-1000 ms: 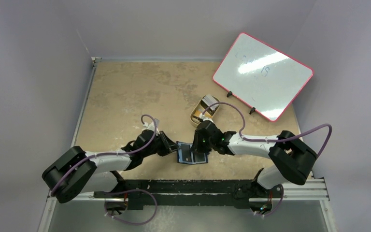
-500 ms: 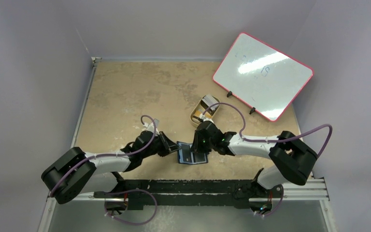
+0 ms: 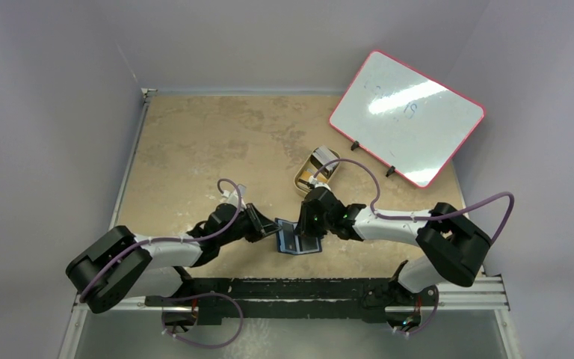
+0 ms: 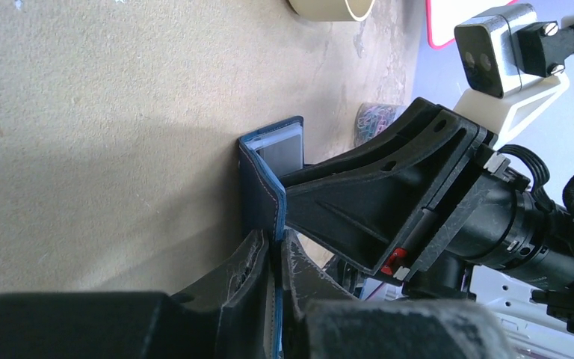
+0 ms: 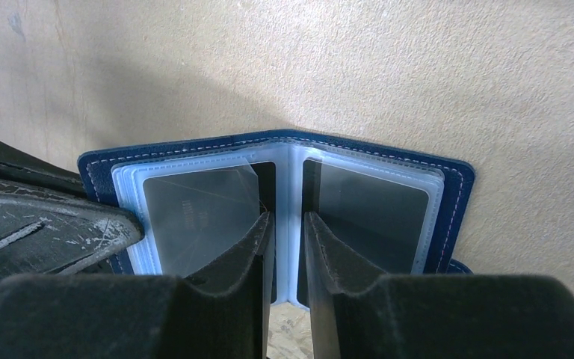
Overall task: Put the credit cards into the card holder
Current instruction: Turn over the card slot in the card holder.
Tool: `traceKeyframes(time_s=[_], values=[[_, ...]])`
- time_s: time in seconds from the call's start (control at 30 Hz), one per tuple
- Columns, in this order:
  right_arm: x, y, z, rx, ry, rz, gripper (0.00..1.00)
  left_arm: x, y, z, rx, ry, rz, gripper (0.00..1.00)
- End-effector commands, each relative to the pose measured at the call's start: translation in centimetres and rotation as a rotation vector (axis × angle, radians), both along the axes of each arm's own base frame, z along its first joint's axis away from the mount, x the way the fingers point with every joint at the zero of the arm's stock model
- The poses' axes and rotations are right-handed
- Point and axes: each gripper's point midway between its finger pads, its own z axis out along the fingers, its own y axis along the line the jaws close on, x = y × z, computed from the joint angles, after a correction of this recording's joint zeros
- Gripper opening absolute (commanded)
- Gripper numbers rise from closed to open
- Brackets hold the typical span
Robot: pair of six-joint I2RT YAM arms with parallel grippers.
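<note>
Left gripper (image 4: pixel 275 258) clamps the open navy-blue folding card holder's (image 5: pixel 452 187) cover, right gripper (image 5: pixel 288 247) sits part open over its clear sleeves; silver-grey credit cards (image 5: pixel 374 209) sleeved either side of it, more seemingly waiting in the tan oval tray (image 3: pixel 299 183) beyond.

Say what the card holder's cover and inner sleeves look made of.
The card holder cover: navy leather or imitation, matte, pale stitching along its edge. The inner sleeves: clear glossy plastic, probably soft; cards show through and one corner curls.

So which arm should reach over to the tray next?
Probably right. The left fingers pinch the card holder by its cover, so they look busy. The right fingers sit over its sleeves, and the tray is nearer them.
</note>
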Motion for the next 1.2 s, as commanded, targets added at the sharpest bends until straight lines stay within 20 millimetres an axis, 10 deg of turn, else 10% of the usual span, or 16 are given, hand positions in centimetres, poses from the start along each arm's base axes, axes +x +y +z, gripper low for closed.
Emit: traceKeyframes(time_s=[0.0, 0.23, 0.63, 1.17], values=[[-0.9, -1.4, -1.1, -0.056, 0.025, -0.001, 0.25, 0.6, -0.7, 2.1, -0.080, -0.054, -0.002, 0.04], [-0.7, -1.3, -1.0, -0.056, 0.021, -0.001, 0.25, 0.6, -0.7, 2.9, -0.109, -0.073, 0.003, 0.14], [-0.4, -1.3, -0.6, -0.058, 0.010, -0.010, 0.27, 0.6, -0.7, 3.2, -0.120, -0.084, 0.002, 0.00], [0.8, 1.1, 7.5, 0.095, -0.117, 0.028, 0.57, 1.4, 0.1, 3.5, -0.034, -0.067, 0.054, 0.00]])
